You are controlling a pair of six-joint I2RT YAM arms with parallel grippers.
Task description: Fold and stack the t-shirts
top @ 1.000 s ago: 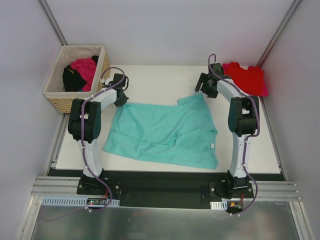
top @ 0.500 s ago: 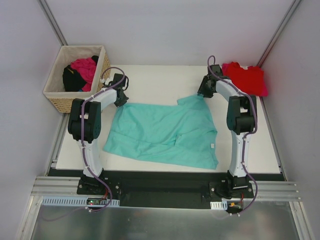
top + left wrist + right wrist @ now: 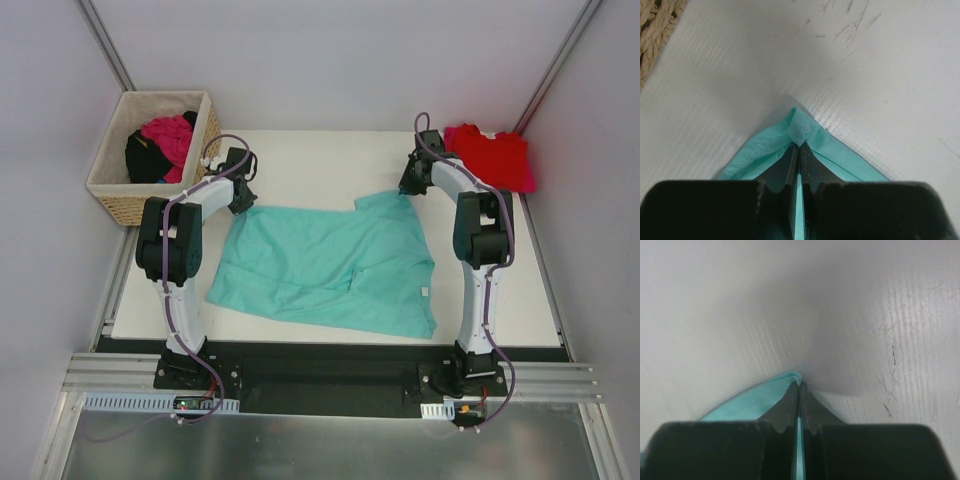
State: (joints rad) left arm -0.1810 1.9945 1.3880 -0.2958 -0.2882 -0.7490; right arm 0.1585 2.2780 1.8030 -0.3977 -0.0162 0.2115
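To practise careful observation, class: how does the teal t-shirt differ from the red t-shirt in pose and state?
The teal t-shirt lies spread out mid-table; the red t-shirt sits folded compactly at the far right corner. The teal t-shirt is pinched at its far corners by the left gripper and the right gripper; no gripper holds the red t-shirt. Both are plain-coloured cloth on the white table.

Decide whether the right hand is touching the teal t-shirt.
Touching: the right wrist view shows the right hand clamped on a corner of the teal t-shirt.
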